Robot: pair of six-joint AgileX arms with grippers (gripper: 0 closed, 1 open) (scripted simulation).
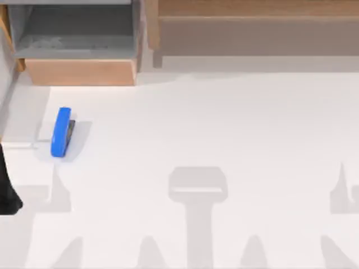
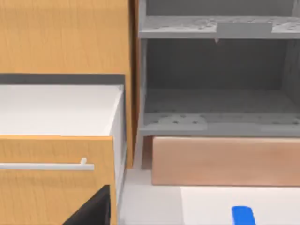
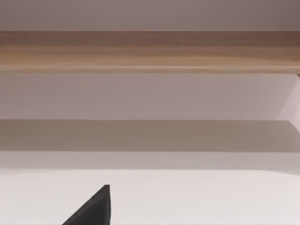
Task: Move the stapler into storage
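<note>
The stapler (image 1: 62, 132) lies on the white table (image 1: 224, 129) at the left of the top view, a little above mid-height. You see it long axis running nearly up-down in the frame, blue top toward the left, dark underside along its right edge, so it rests on its side or tilted. It casts a soft shadow to its right.

Above it, in the upper left of the top view, you have the wooden cabinet (image 1: 78, 72) with an open grey compartment (image 1: 73, 28). The stapler sits just below the cabinet's front edge, apart from it.

In the left wrist view you see a pulled-out drawer (image 2: 56, 112) with a white interior and a silver handle (image 2: 47, 165) on its wooden front; beside it are grey shelves (image 2: 215, 117). The stapler's blue end (image 2: 243, 215) shows at the lower edge there.

A dark piece of the left arm (image 1: 7, 190) sits at the left edge of the top view, below the stapler and not touching it.

You cannot tell the finger state of either gripper.
</note>
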